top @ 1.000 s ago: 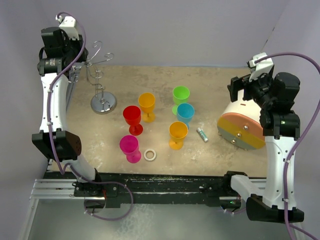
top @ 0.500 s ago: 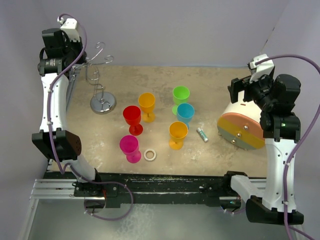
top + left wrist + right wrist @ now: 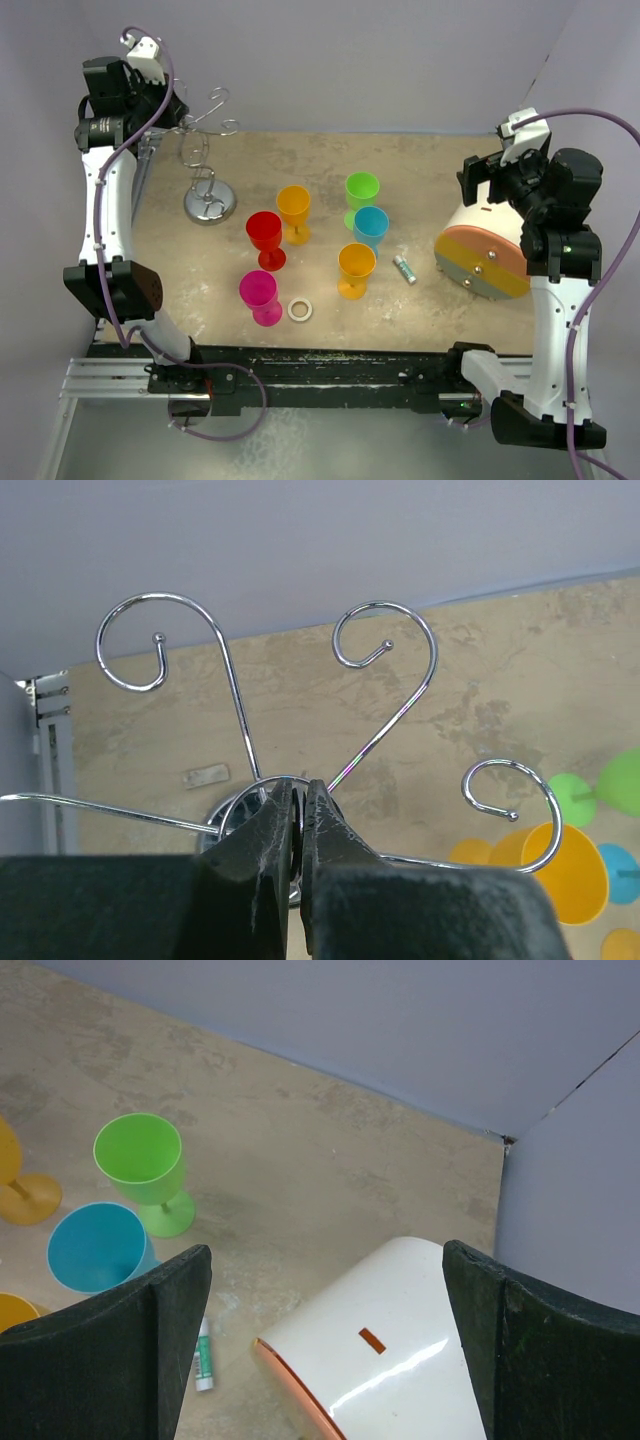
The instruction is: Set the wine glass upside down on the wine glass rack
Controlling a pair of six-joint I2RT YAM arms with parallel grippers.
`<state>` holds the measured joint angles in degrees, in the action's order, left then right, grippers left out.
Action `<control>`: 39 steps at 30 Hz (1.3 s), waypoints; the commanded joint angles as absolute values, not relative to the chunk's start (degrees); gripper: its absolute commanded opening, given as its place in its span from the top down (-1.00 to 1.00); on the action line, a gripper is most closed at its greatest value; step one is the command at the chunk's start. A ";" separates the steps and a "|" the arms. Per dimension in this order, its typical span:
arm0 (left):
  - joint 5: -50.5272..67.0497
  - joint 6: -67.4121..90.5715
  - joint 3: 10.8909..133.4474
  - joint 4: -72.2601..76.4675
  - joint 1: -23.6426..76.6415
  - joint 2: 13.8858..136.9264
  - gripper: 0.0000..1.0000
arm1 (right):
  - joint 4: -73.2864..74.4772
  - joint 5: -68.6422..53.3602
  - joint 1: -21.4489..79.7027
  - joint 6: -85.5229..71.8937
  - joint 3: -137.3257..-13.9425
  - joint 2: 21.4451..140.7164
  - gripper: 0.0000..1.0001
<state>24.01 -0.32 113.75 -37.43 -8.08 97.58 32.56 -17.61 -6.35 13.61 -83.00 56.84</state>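
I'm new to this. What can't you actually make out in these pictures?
- Left wrist view: stem and base of the wine glass rack are mostly hidden behind the left gripper.
- Right wrist view: the white domed object is cut off by the bottom edge.
- Top view: the label on the small tube is too small to read.

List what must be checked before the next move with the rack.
1. Left jaws closed on the hub of the thin silver wire rack: ok, as far as the left wrist view shows.
2. Rack base flat on the table: cannot tell; the stem looks tilted.
3. Curled hooks free of glasses: ok.
4. Right jaws open and empty: ok; they hang over the white dome with orange and yellow bands.
5. A glass in hand for hanging: not ok; all six coloured plastic wine glasses stand upright on the table.
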 commanded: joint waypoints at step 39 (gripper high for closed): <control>28.31 9.13 104.73 -23.91 0.18 90.10 1.00 | 29.71 -22.44 -7.17 16.37 -83.61 57.31 -1.00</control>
<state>26.22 5.87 106.10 -30.41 -0.23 93.84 32.21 -19.68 -6.83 14.79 -82.91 56.97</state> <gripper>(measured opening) 0.050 0.998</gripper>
